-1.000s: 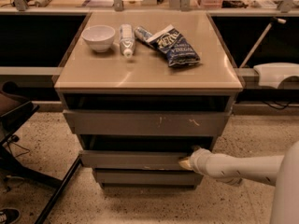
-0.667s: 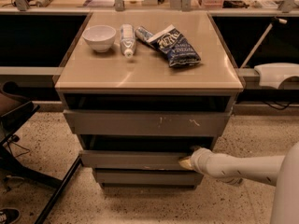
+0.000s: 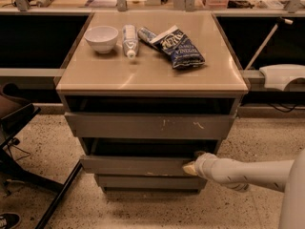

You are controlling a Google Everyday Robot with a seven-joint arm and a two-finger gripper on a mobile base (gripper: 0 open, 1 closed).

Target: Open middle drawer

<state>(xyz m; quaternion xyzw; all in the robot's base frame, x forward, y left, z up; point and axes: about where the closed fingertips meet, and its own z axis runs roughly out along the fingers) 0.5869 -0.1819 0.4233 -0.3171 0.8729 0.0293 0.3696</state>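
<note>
The middle drawer (image 3: 136,165) is the mid-sized grey front below the widest scratched top drawer (image 3: 147,126) and above the narrowest bottom drawer (image 3: 147,182). It stands pulled out a little, with a dark gap above its top edge. My gripper (image 3: 190,166) comes in from the lower right on a white arm (image 3: 248,173) and sits at the right end of the middle drawer's front, at its top edge. A pale chip shows on the drawer's lower edge near the gripper.
On the cabinet top (image 3: 152,75) lie a white bowl (image 3: 101,37), a white bottle on its side (image 3: 129,40) and a blue chip bag (image 3: 177,46). A dark chair (image 3: 16,123) stands at the left. A white object (image 3: 282,75) sits on the right ledge.
</note>
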